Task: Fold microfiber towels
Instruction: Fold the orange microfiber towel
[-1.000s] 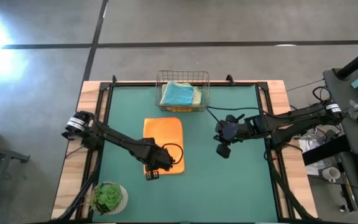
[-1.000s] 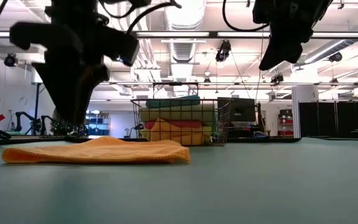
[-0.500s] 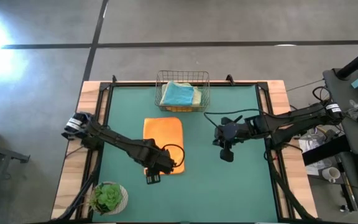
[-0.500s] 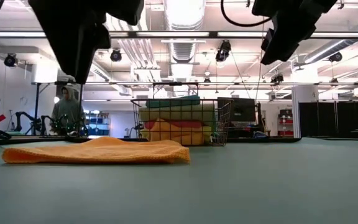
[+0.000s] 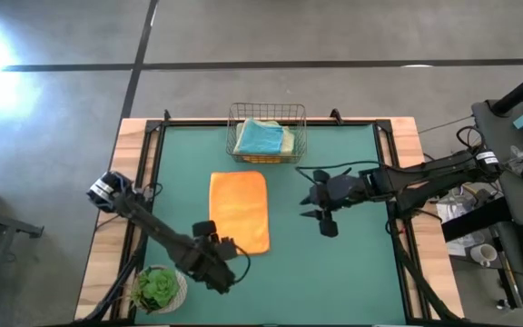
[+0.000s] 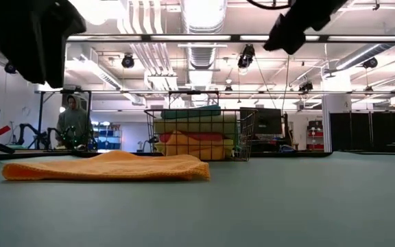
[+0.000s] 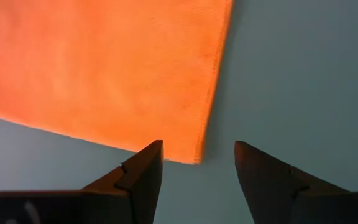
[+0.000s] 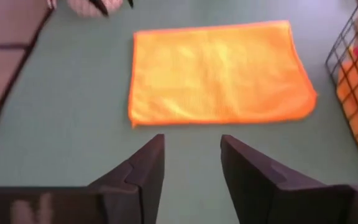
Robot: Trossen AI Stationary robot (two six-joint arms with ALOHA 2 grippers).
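Observation:
An orange microfiber towel (image 5: pixel 239 212) lies flat on the green mat as a folded rectangle, also visible in the low view (image 6: pixel 108 167). My left gripper (image 7: pixel 197 163) hangs open above the mat just off the orange towel's near left corner (image 7: pixel 194 157), touching nothing. In the high view my left gripper (image 5: pixel 221 275) is near the table's front edge. My right gripper (image 8: pixel 191 155) is open in the air to the right of the orange towel (image 8: pixel 219 71), pointing toward it, and is also seen from above (image 5: pixel 320 216).
A wire basket (image 5: pixel 267 133) at the far edge holds a teal towel (image 5: pixel 261 136) and other cloths. A potted plant (image 5: pixel 159 289) stands at the near left corner, close to my left arm. A person (image 6: pixel 70 120) stands in the room behind.
My left gripper has risen from the orange towel's near left corner and drawn back toward the table's near edge. My right gripper has opened and turned toward the towel. The towel has stayed flat where it was.

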